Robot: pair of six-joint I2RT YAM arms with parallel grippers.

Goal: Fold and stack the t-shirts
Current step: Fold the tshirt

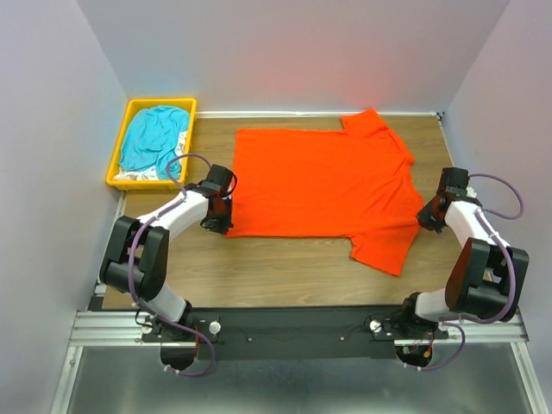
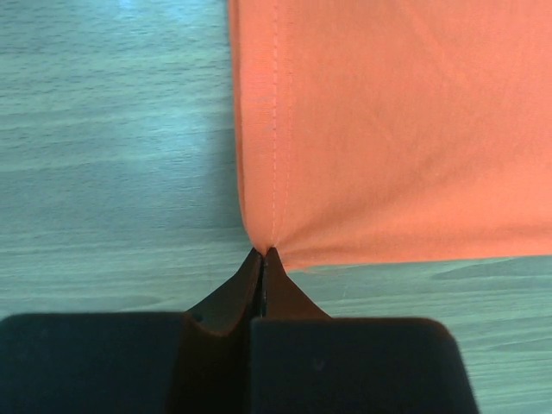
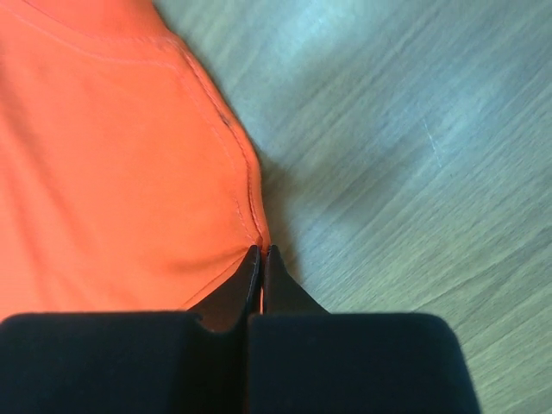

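Observation:
The orange-red t-shirt lies spread flat on the wooden table, hem to the left, collar to the right, one sleeve at the back and one at the front. My left gripper is shut on the shirt's near hem corner. My right gripper is shut on the shirt's edge by the seam at the right side. A teal-blue t-shirt lies bunched over some white fabric in the yellow bin.
The yellow plastic bin stands at the back left corner against the left wall. Bare wood table runs in front of the shirt. Walls close in on the left, back and right.

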